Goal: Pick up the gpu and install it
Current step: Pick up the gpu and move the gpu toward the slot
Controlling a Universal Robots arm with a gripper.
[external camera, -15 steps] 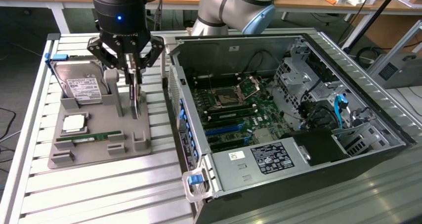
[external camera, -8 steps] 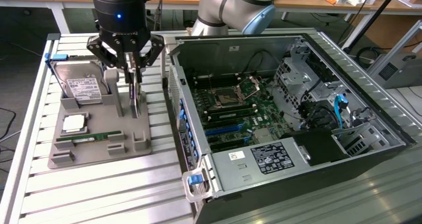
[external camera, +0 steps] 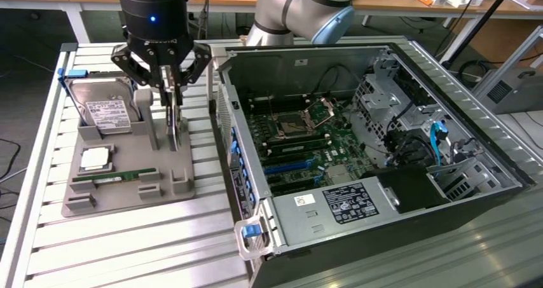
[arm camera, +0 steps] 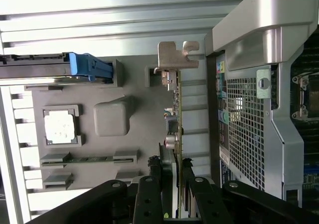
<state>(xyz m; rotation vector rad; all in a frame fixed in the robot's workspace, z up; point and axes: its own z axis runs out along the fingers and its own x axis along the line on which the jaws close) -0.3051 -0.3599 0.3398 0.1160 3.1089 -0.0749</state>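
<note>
The gpu (external camera: pixel 174 128) hangs on edge above the grey holder tray (external camera: pixel 127 202), a thin dark card. In the wrist view the gpu (arm camera: pixel 176 115) shows edge-on, with its silvery bracket (arm camera: pixel 177 56) at the far end. My gripper (external camera: pixel 170 103) hangs straight above it, its black fingers down on both sides of the card's upper edge. Seen from the wrist, the gripper (arm camera: pixel 174 186) has a finger (arm camera: pixel 153 184) pressed against each face, shut on the card. The card's lower edge is clear of the tray.
The grey tray (arm camera: pixel 134 92) carries a hard drive (external camera: pixel 106 107) with a blue rail (arm camera: pixel 89 67), a processor chip (external camera: pixel 95 159) and a green memory stick (external camera: pixel 114 175). The open computer case (external camera: pixel 357 142) lies on the exterior view's right, its motherboard slots (external camera: pixel 284 167) exposed and its perforated wall (arm camera: pixel 249 119) close by.
</note>
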